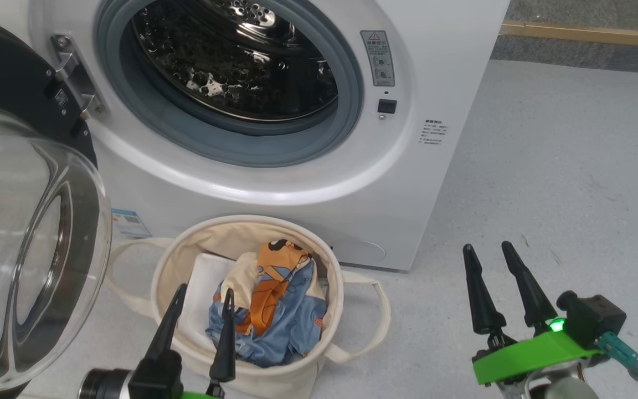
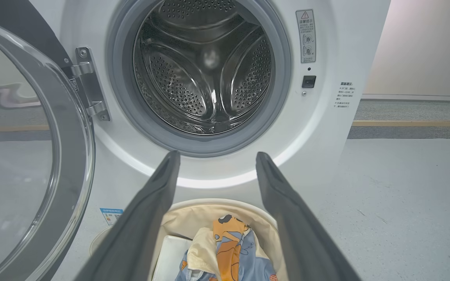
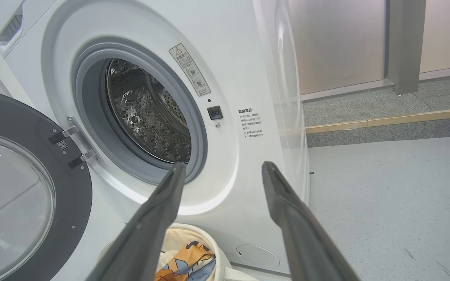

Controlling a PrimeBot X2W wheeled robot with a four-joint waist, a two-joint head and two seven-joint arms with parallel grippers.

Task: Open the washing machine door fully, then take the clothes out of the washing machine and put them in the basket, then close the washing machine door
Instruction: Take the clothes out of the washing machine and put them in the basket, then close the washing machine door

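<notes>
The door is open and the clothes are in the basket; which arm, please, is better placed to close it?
Probably the left. The door stands open on the robot's left, beside the open left gripper above the basket. The open right gripper is far right, past the machine.

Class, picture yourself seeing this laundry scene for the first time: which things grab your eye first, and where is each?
The washing machine gapes open at the top centre, its shiny steel drum bare. Its door, black-rimmed with a bulging glass bowl, hangs swung out at the left. Below the opening, the cream basket holds the blue-and-orange cartoon-print clothes.
</notes>
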